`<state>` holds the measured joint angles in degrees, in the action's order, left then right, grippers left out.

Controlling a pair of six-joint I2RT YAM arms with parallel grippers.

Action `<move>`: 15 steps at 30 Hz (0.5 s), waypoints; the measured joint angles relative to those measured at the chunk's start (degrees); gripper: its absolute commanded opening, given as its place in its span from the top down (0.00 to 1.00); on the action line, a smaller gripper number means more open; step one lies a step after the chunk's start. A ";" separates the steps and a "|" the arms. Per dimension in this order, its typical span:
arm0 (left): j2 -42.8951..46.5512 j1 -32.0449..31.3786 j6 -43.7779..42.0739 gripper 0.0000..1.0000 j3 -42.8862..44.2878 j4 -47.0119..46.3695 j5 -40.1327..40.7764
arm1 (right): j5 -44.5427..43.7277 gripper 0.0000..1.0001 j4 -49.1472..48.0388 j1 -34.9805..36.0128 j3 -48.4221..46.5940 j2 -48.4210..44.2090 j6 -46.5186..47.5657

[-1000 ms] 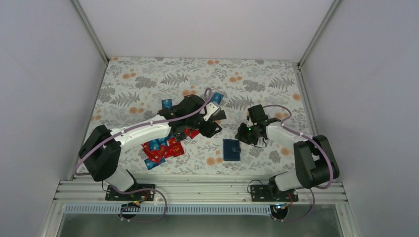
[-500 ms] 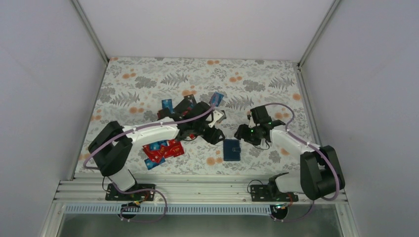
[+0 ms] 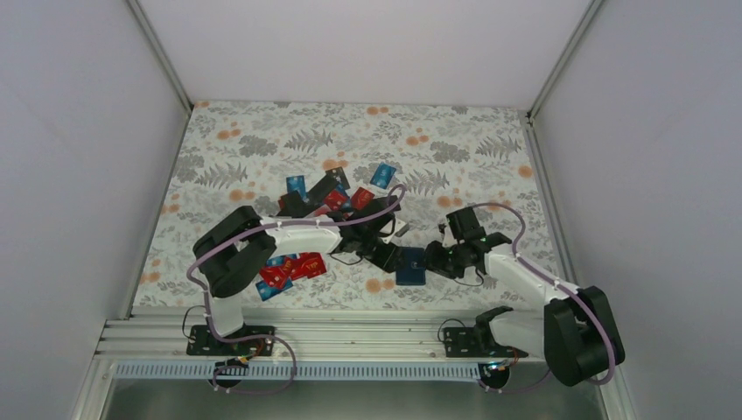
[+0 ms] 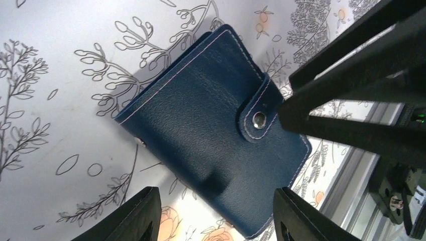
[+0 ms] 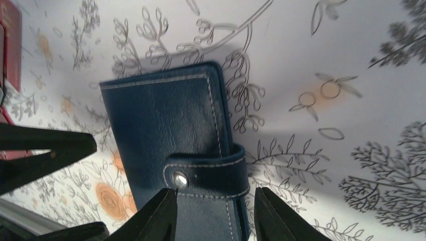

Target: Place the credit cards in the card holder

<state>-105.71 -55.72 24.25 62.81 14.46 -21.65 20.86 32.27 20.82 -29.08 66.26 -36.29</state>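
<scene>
The card holder (image 3: 410,265) is a closed navy wallet with a snapped strap, lying flat on the floral cloth near the front. My left gripper (image 3: 391,255) is open just left of it. In the left wrist view its fingers (image 4: 134,217) stand wide apart over the holder (image 4: 211,145), gripper (image 4: 216,221) empty. My right gripper (image 3: 438,261) is open at the holder's right edge. In the right wrist view this gripper (image 5: 216,216) straddles the strap (image 5: 211,170) of the holder (image 5: 166,125). Red and blue credit cards (image 3: 289,269) lie in a pile to the left.
More cards (image 3: 337,196) lie scattered behind the left arm, with single blue cards further back (image 3: 382,175) and to the left (image 3: 296,185). A red card edge (image 5: 10,45) shows in the right wrist view. The metal rail (image 3: 350,337) runs along the near edge.
Both grippers have moved in on the card holder: the left one came right and nearer from over the cards, the right one came nearer. The holder has not moved.
</scene>
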 measured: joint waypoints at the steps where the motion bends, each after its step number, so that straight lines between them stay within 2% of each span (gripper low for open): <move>1: -0.15 0.02 0.35 0.44 0.00 -0.22 -0.13 | 0.31 0.61 -0.04 0.31 0.37 -0.31 -0.20; 8: -2.56 0.00 0.98 0.48 0.55 -2.89 -2.14 | 1.86 0.66 -1.05 2.80 3.63 -0.26 -0.96; 11: -3.98 0.00 1.25 0.49 0.55 -3.65 -2.82 | 2.14 0.71 -1.79 3.26 3.87 0.17 -1.14; 15: -5.44 0.20 1.64 0.51 1.11 -5.01 -3.85 | 2.69 0.83 -2.93 3.43 4.48 0.48 -1.42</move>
<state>-111.15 -55.53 25.89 63.92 9.45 -25.50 23.55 29.34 24.25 -24.60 66.74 -37.71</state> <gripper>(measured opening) 0.496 0.243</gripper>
